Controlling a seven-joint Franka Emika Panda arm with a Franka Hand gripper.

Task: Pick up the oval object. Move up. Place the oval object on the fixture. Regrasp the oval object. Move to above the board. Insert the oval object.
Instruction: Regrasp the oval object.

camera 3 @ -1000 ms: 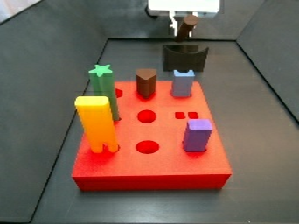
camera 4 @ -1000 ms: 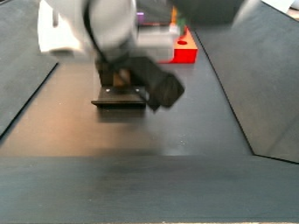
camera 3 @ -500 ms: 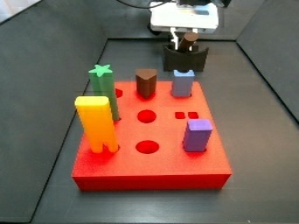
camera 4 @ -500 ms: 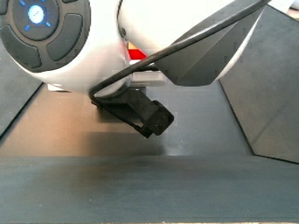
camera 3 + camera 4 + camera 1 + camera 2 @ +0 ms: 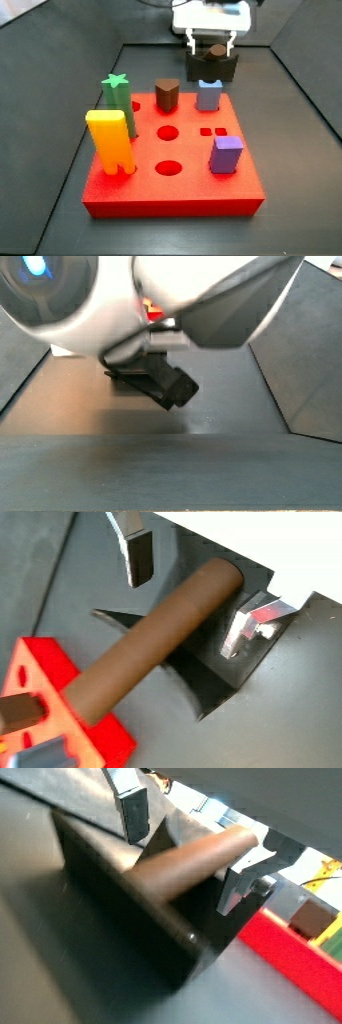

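Rod (image 5: 150,647) is seen lying in the notch of the fixture (image 5: 120,898), its length tilted across the dark block, in both wrist views. One finger (image 5: 138,554) and the other finger (image 5: 241,883) are set on either side of the rod, each apart from it, so the gripper (image 5: 194,592) is spread and nothing is pinched. In a side view the gripper (image 5: 211,38) is placed just above the fixture (image 5: 211,66), which is stood just behind the red board (image 5: 171,160). Pegs are held upright in the board: yellow (image 5: 110,142), green (image 5: 116,95), brown (image 5: 166,95), blue (image 5: 210,94) and purple (image 5: 226,154). In a side view most is hidden by the arm (image 5: 94,301).
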